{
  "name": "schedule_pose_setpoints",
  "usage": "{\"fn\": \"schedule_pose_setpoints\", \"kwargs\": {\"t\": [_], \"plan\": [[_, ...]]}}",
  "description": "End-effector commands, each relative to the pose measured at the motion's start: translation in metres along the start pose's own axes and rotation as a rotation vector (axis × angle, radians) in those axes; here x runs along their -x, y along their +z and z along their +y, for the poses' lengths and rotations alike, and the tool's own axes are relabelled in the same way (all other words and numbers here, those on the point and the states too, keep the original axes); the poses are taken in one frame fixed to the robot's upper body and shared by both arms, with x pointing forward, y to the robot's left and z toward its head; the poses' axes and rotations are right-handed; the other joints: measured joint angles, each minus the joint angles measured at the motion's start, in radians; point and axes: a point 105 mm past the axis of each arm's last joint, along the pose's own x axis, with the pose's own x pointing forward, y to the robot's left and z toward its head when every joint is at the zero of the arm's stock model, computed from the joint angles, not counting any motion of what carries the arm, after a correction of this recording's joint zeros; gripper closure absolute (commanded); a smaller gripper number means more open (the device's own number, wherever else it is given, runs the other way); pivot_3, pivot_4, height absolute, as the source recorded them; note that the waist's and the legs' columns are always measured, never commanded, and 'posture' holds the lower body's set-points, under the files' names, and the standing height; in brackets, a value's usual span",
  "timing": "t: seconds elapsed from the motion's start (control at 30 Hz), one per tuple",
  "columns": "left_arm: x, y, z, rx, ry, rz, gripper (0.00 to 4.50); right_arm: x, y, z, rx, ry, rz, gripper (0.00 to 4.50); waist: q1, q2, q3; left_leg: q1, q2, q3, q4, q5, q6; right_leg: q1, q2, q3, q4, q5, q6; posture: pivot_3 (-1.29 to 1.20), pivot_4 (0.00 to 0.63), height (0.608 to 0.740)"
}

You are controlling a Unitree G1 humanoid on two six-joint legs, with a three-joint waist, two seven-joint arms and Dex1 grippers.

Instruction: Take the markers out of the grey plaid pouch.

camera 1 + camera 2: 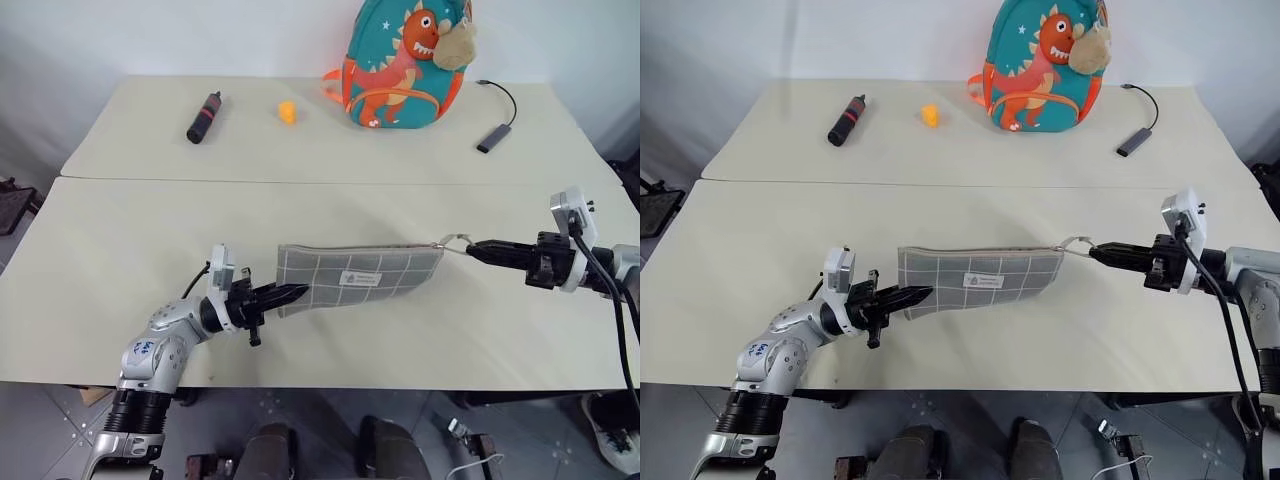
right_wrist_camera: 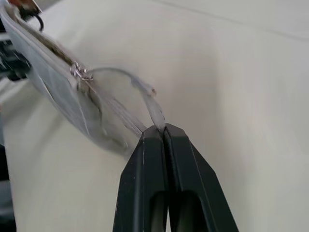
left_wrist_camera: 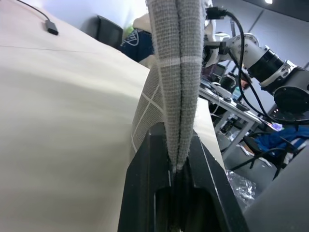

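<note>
Stretched above the near bench [image 1: 90, 300], the grey plaid pouch [image 1: 355, 277] hangs between clenched fingers: left gripper [image 1: 292, 294] pinches its end, right gripper [image 1: 473, 250] its cord loop [image 1: 452, 242], likely to unzip it.

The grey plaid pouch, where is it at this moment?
In the left eye view the grey plaid pouch is over the near table, stretched between the left gripper, shut on its end, and the right gripper, shut on its cord loop.
</note>
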Motion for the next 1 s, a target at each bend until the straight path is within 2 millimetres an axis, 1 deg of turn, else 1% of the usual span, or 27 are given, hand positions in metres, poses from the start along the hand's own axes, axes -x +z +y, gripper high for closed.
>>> {"fn": "schedule_pose_setpoints", "kwargs": {"t": [0.03,0.13,0.17,0.2,0.27,0.37,0.47,0.5,0.6,0.63,0.7,0.73,0.8,0.87,0.93,0.97,1.0], "plan": [[0.002,0.002,-0.003,-0.011,-0.021,-0.002,4.5,0.009,0.015,-0.006,0.053,-0.062,-0.075,4.47,0.001,0.0,0.0,0.0,0.0,0.0,0.0,0.0,0.0,0.0,0.0,0.0,0.0,0.0,0.0,0.0,0.15,0.74],[0.001,0.001,-0.003,-0.025,-0.032,0.009,4.5,0.006,0.016,-0.005,0.014,-0.068,-0.094,4.47,0.002,0.0,0.0,0.0,0.0,0.0,0.0,0.0,0.0,0.0,0.0,0.0,0.0,0.0,0.0,0.0,0.15,0.74],[0.0,0.0,-0.004,-0.027,-0.04,0.015,4.5,0.005,0.018,-0.003,-0.03,-0.056,-0.103,4.47,0.002,0.0,0.0,0.0,0.0,0.0,0.0,0.0,0.0,0.0,0.0,0.0,0.0,0.0,0.0,0.0,0.15,0.74],[-0.002,0.0,-0.004,-0.038,-0.046,0.021,4.5,0.006,0.016,-0.002,-0.051,-0.053,-0.076,4.29,0.002,0.0,0.0,0.0,0.0,0.0,0.0,0.0,0.0,0.0,0.0,0.0,0.0,0.0,0.0,0.0,0.15,0.74],[-0.005,-0.001,-0.004,-0.064,-0.06,0.034,4.5,0.008,0.013,0.001,-0.044,-0.054,-0.042,3.84,0.004,0.0,0.0,0.0,0.0,0.0,0.0,0.0,0.0,0.0,0.0,0.0,0.0,0.0,0.0,0.0,0.15,0.74],[-0.012,-0.001,-0.001,-0.106,-0.076,0.034,4.5,0.02,0.01,0.0,-0.012,-0.079,-0.036,2.8,0.011,0.0,0.0,0.0,0.0,0.0,0.0,0.0,0.0,0.0,0.0,0.0,0.0,0.0,0.0,0.0,0.15,0.74],[-0.015,0.0,0.001,-0.125,-0.084,0.029,4.5,0.03,0.006,-0.001,0.019,-0.106,-0.033,1.75,0.009,0.0,0.0,0.0,-0.001,0.0,0.0,0.0,0.0,0.001,0.0,0.0,-0.001,0.0,0.001,0.0,0.15,0.74],[-0.017,0.001,0.001,-0.131,-0.087,0.022,4.5,0.039,0.0,-0.001,0.023,-0.118,-0.022,1.46,0.009,0.0,0.0,0.0,-0.001,0.0,0.0,0.0,0.0,0.001,0.0,0.0,-0.001,0.0,0.001,0.0,0.15,0.74],[-0.024,0.002,0.003,-0.141,-0.099,0.004,4.5,0.073,-0.027,0.001,-0.023,-0.154,0.006,1.46,0.021,0.0,0.0,0.0,-0.001,0.0,0.0,0.0,0.0,0.001,0.0,0.0,-0.001,0.0,0.001,0.0,0.15,0.74],[-0.025,0.001,0.003,-0.143,-0.106,0.006,4.5,0.082,-0.035,-0.002,-0.03,-0.194,0.02,1.46,0.021,0.0,0.0,0.0,-0.001,0.0,0.0,0.0,0.0,0.001,0.0,0.0,-0.001,0.0,0.001,0.0,0.15,0.74],[-0.027,-0.001,0.003,-0.149,-0.115,0.009,4.5,0.094,-0.041,-0.006,-0.017,-0.251,0.029,1.46,0.02,0.0,0.0,0.0,-0.001,0.001,0.0,0.0,0.001,0.002,0.0,0.0,-0.002,0.001,0.002,0.0,0.15,0.74],[-0.028,-0.002,0.003,-0.153,-0.119,0.006,4.5,0.098,-0.04,-0.007,-0.001,-0.272,0.021,1.46,0.018,0.0,0.0,0.0,-0.001,0.001,0.001,0.0,0.001,0.002,0.0,0.001,-0.002,0.001,0.002,0.0,0.15,0.74],[-0.032,-0.003,0.002,-0.174,-0.123,-0.001,4.5,0.104,-0.031,-0.01,0.035,-0.31,-0.011,1.46,0.008,0.001,0.0,0.001,-0.001,0.003,0.001,0.0,0.001,0.002,0.0,0.001,-0.001,0.001,0.002,0.0,0.15,0.74],[-0.035,-0.004,0.002,-0.186,-0.129,-0.001,4.5,0.106,-0.021,-0.012,0.069,-0.33,-0.043,1.46,0.0,0.001,0.0,0.002,0.0,0.003,0.001,0.0,0.001,0.002,0.0,0.001,-0.001,0.001,0.002,0.0,0.15,0.74],[-0.039,-0.005,0.001,-0.199,-0.135,-0.003,4.5,0.096,0.011,-0.009,0.187,-0.312,-0.086,1.46,-0.006,0.001,0.0,0.003,0.0,0.003,0.0,0.0,0.0,0.002,0.0,0.002,-0.001,0.001,0.002,0.0,0.15,0.74],[-0.041,-0.006,0.0,-0.207,-0.137,-0.002,4.5,0.089,0.029,-0.004,0.233,-0.278,-0.122,1.46,-0.009,0.002,0.0,0.003,0.0,0.004,0.0,0.0,0.0,0.002,0.0,0.002,0.0,0.001,0.002,0.0,0.15,0.74],[-0.043,-0.007,0.0,-0.205,-0.142,-0.002,4.5,0.081,0.043,0.001,0.272,-0.245,-0.143,1.63,-0.01,0.003,0.0,0.003,0.0,0.004,0.0,0.0,0.0,0.002,0.0,0.003,0.0,0.001,0.002,0.0,0.15,0.74]]}}
